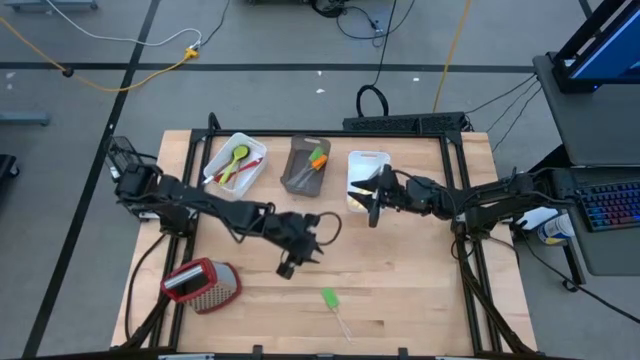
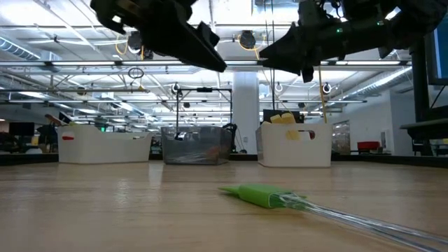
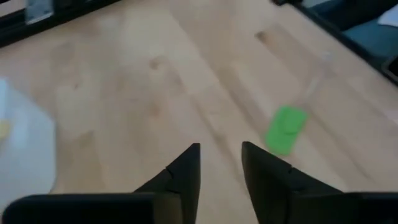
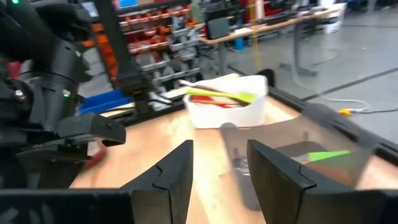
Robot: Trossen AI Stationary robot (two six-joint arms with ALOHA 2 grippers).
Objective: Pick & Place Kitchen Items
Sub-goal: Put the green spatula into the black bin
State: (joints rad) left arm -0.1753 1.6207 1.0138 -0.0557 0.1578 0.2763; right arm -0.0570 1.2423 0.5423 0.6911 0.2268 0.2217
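Note:
A green spatula (image 1: pixel 329 298) with a clear thin handle lies flat on the wood near the table's front edge; it also shows in the left wrist view as the green spatula (image 3: pixel 286 128). My left gripper (image 1: pixel 289 264) hangs open above the table's middle, short of the spatula and to its far left, with nothing between its fingers (image 3: pixel 186 165). My right gripper (image 1: pixel 374 208) hovers open and about level at the left edge of the right white tub (image 1: pixel 368 160), holding nothing. Green and red spoons (image 1: pixel 236 162) lie in the left white tub.
Three tubs line the far edge: a left white tub (image 1: pixel 252 146), a dark tub (image 1: pixel 300 178) with orange and green spatulas, and the right white tub. A metal grater with a red top (image 1: pixel 200 283) lies at the near left. Bare wood surrounds the spatula.

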